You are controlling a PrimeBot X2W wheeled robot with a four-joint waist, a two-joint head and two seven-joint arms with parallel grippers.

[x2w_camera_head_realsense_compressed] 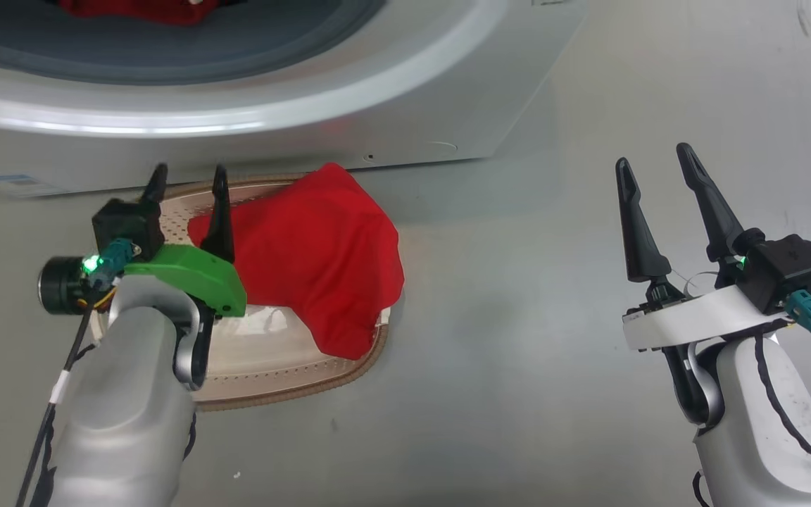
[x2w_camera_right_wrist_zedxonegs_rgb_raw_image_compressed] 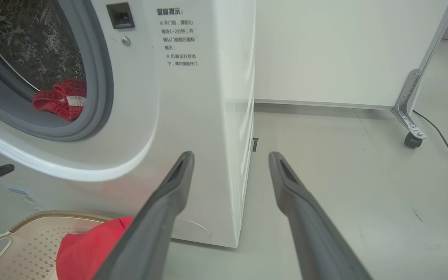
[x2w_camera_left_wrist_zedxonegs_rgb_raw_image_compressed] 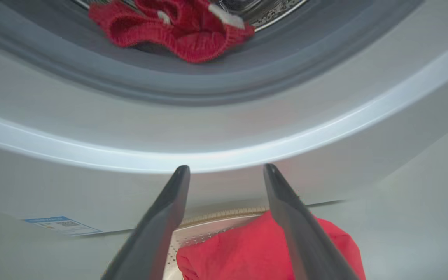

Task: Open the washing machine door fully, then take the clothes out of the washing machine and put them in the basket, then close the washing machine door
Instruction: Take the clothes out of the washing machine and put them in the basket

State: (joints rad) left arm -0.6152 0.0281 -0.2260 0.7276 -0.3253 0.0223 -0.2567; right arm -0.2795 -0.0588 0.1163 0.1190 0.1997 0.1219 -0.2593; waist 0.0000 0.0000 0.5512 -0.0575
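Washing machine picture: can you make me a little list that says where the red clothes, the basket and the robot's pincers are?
washing machine: white, drum mouth uncovered
red knit: lying inside the drum
basket: on the floor in front of the machine
red cloth: in the basket, hanging over its right rim
left pincer: open, empty, above the basket
right pincer: open, empty, over the floor to the right
left to do: take out the red knit
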